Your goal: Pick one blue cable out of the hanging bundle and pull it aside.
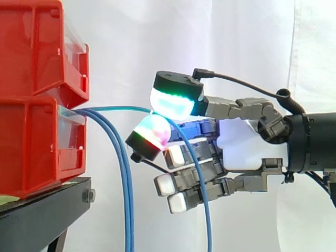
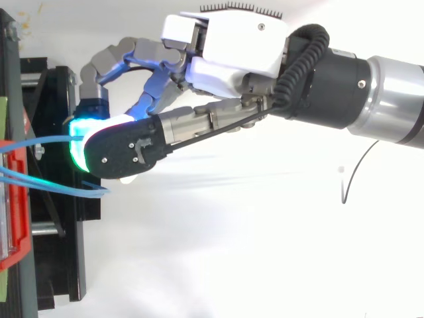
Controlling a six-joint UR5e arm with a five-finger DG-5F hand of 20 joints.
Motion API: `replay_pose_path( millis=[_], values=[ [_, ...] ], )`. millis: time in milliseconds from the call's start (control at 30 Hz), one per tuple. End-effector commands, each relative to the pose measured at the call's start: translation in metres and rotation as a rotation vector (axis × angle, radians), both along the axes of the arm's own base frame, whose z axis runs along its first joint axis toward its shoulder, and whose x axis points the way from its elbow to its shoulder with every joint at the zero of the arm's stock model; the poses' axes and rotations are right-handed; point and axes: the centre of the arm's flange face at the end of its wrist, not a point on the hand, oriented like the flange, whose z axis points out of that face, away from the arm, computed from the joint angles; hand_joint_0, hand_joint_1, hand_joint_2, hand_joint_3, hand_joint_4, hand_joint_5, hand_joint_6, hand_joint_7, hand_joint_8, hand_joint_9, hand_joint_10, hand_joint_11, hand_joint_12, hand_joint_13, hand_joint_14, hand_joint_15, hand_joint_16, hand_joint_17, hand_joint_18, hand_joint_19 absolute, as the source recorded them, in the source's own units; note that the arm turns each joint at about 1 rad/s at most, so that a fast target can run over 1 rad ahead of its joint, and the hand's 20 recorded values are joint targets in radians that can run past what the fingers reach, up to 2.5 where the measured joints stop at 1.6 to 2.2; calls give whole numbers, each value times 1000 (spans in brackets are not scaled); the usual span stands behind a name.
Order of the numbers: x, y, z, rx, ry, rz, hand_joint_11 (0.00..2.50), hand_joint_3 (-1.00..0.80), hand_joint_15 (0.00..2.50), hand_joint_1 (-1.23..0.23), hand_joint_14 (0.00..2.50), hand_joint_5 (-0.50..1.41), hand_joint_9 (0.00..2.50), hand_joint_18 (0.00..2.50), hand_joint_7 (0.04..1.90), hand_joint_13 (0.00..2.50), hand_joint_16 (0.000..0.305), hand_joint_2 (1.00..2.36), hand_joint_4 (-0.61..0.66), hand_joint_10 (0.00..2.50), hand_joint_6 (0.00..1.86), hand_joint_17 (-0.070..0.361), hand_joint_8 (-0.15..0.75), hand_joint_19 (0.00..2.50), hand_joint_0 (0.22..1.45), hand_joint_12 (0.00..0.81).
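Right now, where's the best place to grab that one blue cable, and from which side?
Grip the blue cable on its arched stretch just outside the red bin, where it stands clear of the other cables hanging straight down. Come from the open side away from the bins, fingers above and below. The hand pinches it there.

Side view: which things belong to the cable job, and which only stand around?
Job: hand; blue cable pinched in its fingers; hanging bundle.
Standing around: red bins; black stand; white curtain.
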Motion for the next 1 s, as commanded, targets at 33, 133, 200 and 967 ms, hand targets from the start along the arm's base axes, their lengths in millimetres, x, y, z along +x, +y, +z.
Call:
replay_pose_path(
  millis=[33,133,200,967],
  values=[
    [0,0,0,0,1,-1,589,-190,621,-860,24,-143,1125,692,1120,904,40,1020,-25,17,920,91,263,594,664,326],
    [0,0,0,0,-1,-1,597,-141,626,-852,23,-139,1147,696,1161,907,40,1022,-74,20,926,90,245,593,663,324],
    [0,0,1,-1,0,-1,584,-106,626,-854,24,-137,1162,703,1196,917,40,1024,-97,20,929,89,242,591,667,320],
    [-31,-23,35,-86,141,33,577,-55,623,-874,25,-125,1218,704,1294,917,38,1026,-74,17,934,86,240,597,682,314]
  ],
)
